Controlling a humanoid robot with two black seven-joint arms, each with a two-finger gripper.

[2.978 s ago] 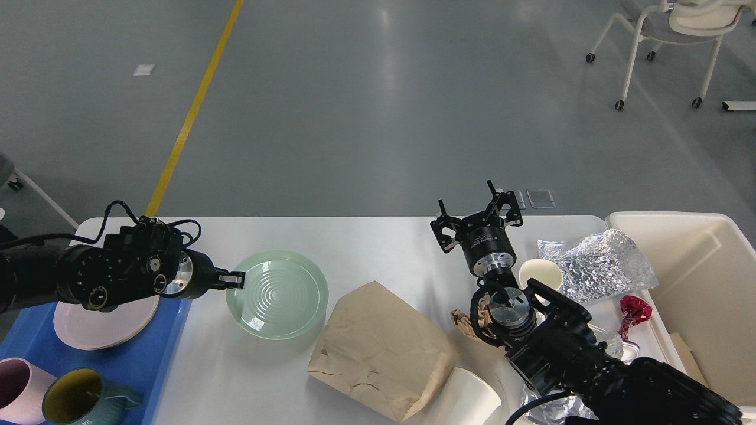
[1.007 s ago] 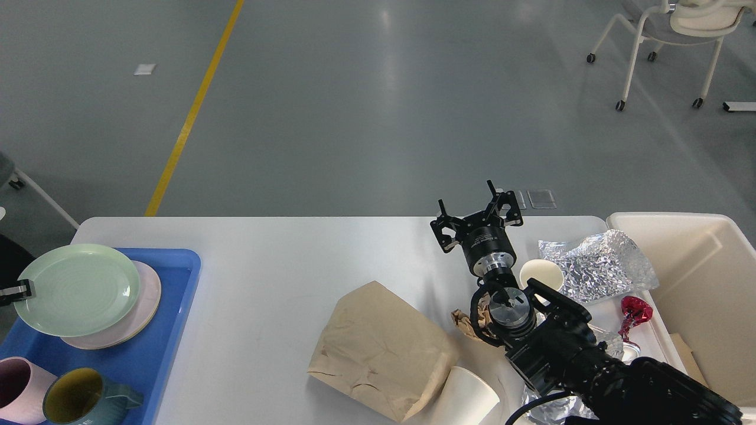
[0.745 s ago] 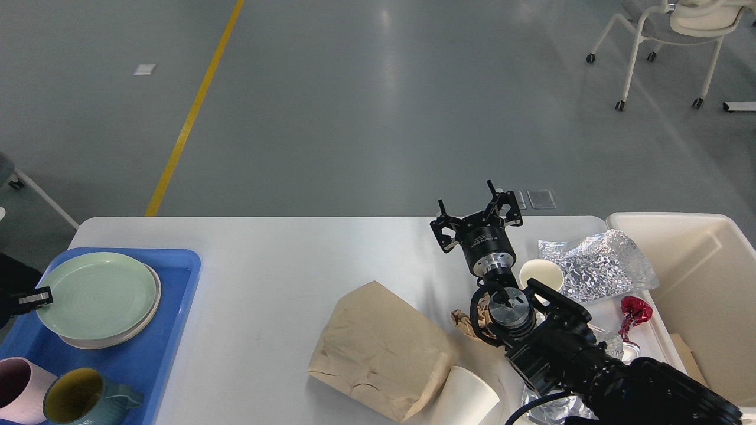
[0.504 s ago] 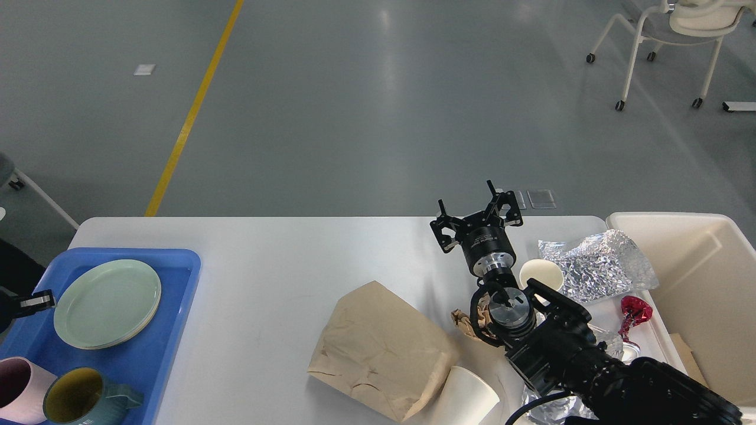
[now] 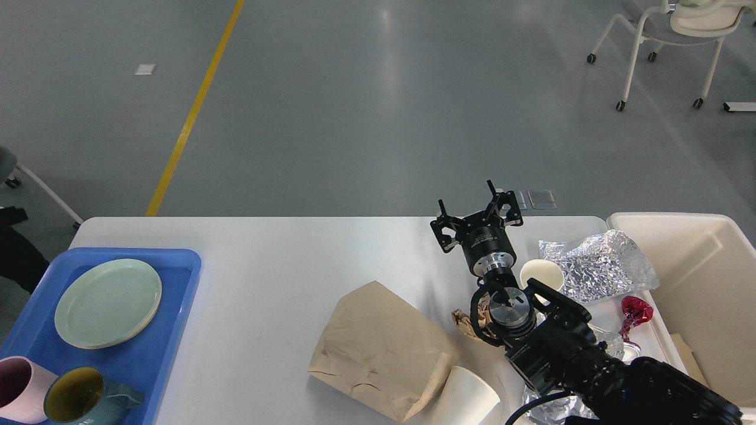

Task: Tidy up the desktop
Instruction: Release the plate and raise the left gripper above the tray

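Observation:
The white desktop (image 5: 283, 260) carries litter on its right half: a crumpled brown paper bag (image 5: 381, 351), a tipped white paper cup (image 5: 472, 398), an upright paper cup (image 5: 540, 273), crumpled foil (image 5: 602, 262), a red wrapper (image 5: 635, 313) and a brown paper scrap (image 5: 463, 321). My right gripper (image 5: 475, 218) hovers open and empty over the far edge, left of the upright cup. Only a dark piece of my left arm (image 5: 15, 254) shows at the left edge; its gripper is out of view. A green plate (image 5: 108, 302) lies stacked on another plate in the blue tray (image 5: 177, 307).
A pink mug (image 5: 15, 389) and a teal mug with a yellow inside (image 5: 82, 396) stand at the tray's near end. A cream bin (image 5: 703, 277) sits at the desktop's right end. More foil (image 5: 549, 407) lies under my right arm. A wheeled chair (image 5: 667, 35) stands far right.
My left gripper carried the green plate from the desktop to the tray, set it on the pink plate, let go and drew back out of view. The right arm has not moved.

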